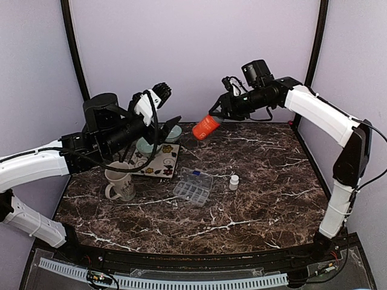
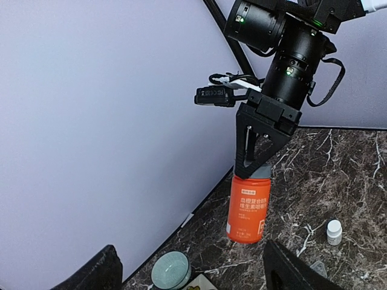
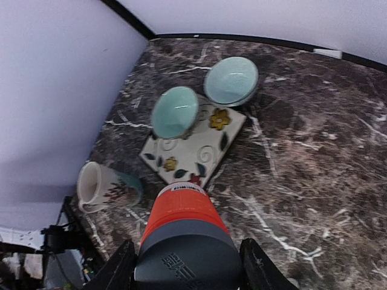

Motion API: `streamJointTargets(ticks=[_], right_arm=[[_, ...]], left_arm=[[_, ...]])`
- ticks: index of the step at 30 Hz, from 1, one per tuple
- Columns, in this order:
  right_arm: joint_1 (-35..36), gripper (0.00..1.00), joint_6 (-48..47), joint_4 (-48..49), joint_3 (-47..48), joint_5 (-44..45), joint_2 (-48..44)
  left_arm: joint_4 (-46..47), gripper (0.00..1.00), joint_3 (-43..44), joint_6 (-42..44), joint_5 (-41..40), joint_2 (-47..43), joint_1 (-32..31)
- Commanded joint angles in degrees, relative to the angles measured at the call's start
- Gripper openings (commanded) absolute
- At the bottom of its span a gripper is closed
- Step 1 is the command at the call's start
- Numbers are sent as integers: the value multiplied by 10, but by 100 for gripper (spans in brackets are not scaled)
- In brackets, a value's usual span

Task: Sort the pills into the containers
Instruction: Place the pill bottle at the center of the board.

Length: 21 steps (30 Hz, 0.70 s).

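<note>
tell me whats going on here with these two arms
The right gripper holds an orange bottle by its grey end, up in the air over the back of the table. The left gripper is open and empty, raised above the pale green bowls. The clear organiser box lies on the table with a small white bottle beside it; neither arm is at it.

Bright even light w/ soft shadows on table (image 1: 260, 205); sharp pics except the right wrist one, which has motion blur.
</note>
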Motion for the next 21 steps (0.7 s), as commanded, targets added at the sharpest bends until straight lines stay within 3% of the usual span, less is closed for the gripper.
streamJointTargets(ticks=[1,8,21], right_arm=[[-22,0,-77,-102,33,166,36],[-48,0,-108,-134,22,276,71],[-73,0,-130,-138,12,356,132]], left_arm=[[-44,84,1,-79,31,-17,13],[-97,90,26,-148,73,-5,38],[-126,92,28,-201,140,-8,69]])
